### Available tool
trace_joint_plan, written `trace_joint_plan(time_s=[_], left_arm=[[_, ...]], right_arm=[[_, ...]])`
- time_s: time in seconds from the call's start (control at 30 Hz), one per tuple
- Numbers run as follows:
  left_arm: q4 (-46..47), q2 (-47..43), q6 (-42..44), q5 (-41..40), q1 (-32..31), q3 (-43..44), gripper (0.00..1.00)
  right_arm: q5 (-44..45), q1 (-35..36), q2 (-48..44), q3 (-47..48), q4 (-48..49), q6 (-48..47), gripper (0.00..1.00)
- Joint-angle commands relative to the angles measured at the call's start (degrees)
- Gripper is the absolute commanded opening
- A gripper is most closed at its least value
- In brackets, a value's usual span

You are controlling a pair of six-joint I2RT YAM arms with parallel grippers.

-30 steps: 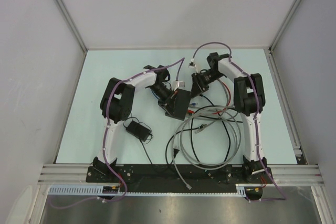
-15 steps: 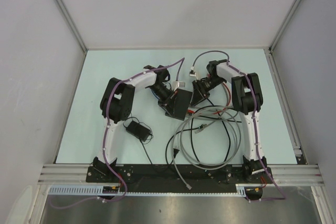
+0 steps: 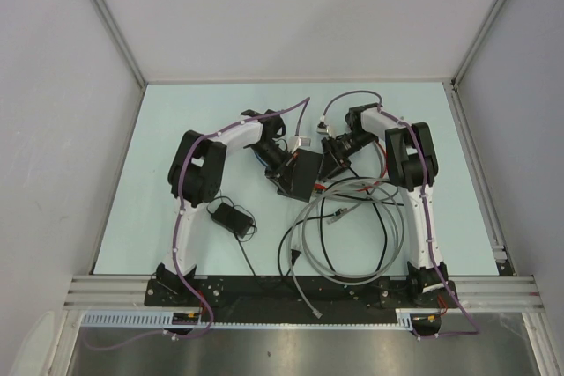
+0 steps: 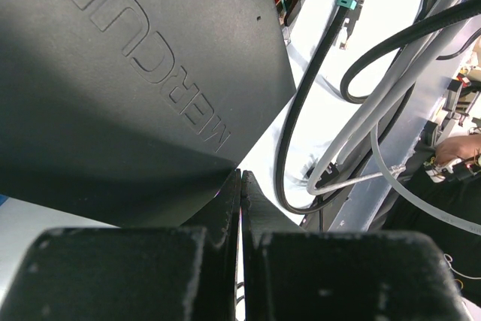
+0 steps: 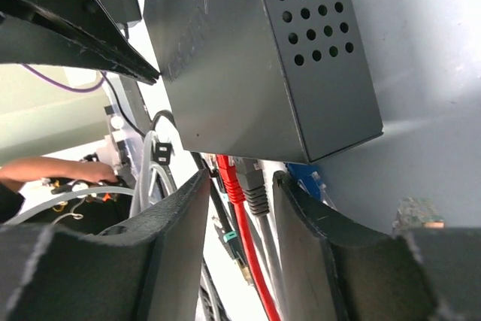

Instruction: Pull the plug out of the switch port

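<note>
Evidently we brace the switch (image 4: 135, 73), midway between the table's side edges, with our left gripper (image 4: 240, 177) closed tight, while our right gripper (image 5: 240, 178) gapes around its plugs (image 5: 254, 186).

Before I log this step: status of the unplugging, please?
Left jaws shut at the switch edge. Right jaws open, red plug and grey plug between, both plugged in. Loose cables nearby.

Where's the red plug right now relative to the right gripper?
In the right wrist view, the red plug sticks out of the switch at its port edge, between the fingers of the open right gripper, with a grey plug right beside it.
</note>
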Motion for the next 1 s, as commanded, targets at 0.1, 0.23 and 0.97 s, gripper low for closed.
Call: trace_joint_plan(time_s=[0.1, 0.23, 0.97], left_arm=[[3.93, 0.36, 3.37, -7.79, -0.55, -1.43, 0.0], [3.93, 0.36, 3.37, -7.96, -0.73, -1.43, 0.0], [3.4, 1.86, 3.19, -7.79, -1.43, -0.29, 0.0]], right_arm=[[5.25, 0.09, 0.82, -0.36, 7.58, 5.38, 0.45], [9.03, 0.09, -0.24, -2.13, 11.8, 10.58, 0.43], [20.11, 0.09, 0.9, -1.25, 15.15, 18.14, 0.24]])
